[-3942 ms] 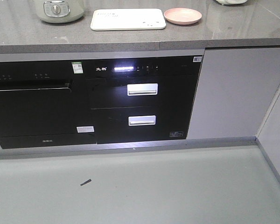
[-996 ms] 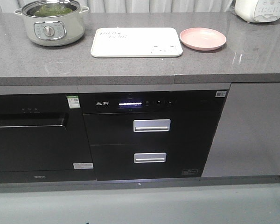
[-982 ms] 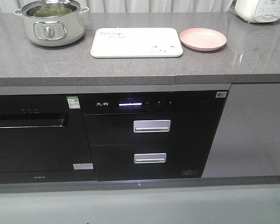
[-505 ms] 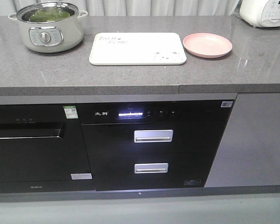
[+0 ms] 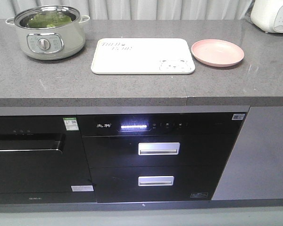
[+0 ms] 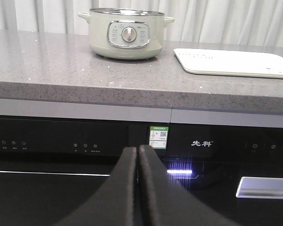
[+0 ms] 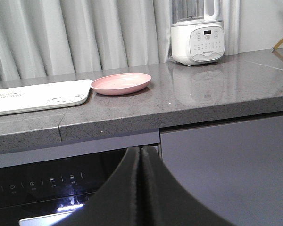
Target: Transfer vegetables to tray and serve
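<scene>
The left gripper (image 6: 138, 150) and right gripper (image 7: 140, 151) are hanging above counter height, fingers pressed together, empty. Rising, opening, then pinching the limp leaves gently seems wise. The green vegetables (image 5: 48, 20) are sitting inside a round pale-green pot (image 5: 47, 44) on the speckled grey counter (image 5: 132, 87), the smooth cream tray (image 5: 132, 59) lying near it.

Cream tray (image 5: 141, 59), pink plate (image 5: 217, 52), speckled grey counter (image 5: 132, 87).
</scene>
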Motion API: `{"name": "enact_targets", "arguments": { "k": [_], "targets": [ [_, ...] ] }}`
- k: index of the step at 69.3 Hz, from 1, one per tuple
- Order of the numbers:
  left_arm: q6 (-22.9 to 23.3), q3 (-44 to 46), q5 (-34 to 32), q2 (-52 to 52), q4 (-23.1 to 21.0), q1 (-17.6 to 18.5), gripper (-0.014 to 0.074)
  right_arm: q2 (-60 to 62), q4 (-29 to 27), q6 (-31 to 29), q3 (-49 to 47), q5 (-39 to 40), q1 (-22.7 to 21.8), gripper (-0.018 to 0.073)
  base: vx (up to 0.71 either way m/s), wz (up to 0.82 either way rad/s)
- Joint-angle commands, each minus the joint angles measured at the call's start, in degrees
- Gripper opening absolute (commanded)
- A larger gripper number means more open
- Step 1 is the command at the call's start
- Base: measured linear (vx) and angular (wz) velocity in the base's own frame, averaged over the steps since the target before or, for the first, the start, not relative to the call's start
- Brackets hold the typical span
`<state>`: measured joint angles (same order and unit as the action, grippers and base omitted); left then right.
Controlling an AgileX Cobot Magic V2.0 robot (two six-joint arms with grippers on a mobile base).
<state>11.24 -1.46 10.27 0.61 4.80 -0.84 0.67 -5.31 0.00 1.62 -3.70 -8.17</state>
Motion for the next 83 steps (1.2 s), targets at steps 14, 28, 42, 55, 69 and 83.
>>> {"name": "enact_targets", "arguments": {
  "k": [14,28,42,55,69,83],
  "targets": [
    [0.5,-1.2,-4.0,0.8,-0.2,-0.2,-0.0006,0.4,0.2,0.0,0.8,4.3,0.1,-0.0006,0.10,0.01],
    [0.5,-1.2,-4.0,0.8,-0.2,-0.2,-0.0006,0.4,0.2,0.0,0.8,4.4,0.1,-0.0006,0.10,0.01],
    [0.5,-1.2,-4.0,0.8,-0.2,-0.2,-0.0006,0.4,0.2,0.0,0.8,4.4,0.1,-0.0006,0.11,0.02],
    [0.5,-1.2,-4.0,0.8,-0.2,-0.2,-0.0006,0.4,0.2,0.0,0.8,4.4,0.1,-0.0006,0.11,0.01],
    [0.5,-1.2,-4.0,0.8,-0.2,-0.2,-0.0006,0.4,0.2,0.0,0.8,4.4,0.1,-0.0006,0.10,0.01],
    [0.5,-1.2,-4.0,0.8,-0.2,-0.2,-0.0006,0.4,0.2,0.0,0.8,4.3,0.1,-0.0006,0.10,0.00]
  ]
}}
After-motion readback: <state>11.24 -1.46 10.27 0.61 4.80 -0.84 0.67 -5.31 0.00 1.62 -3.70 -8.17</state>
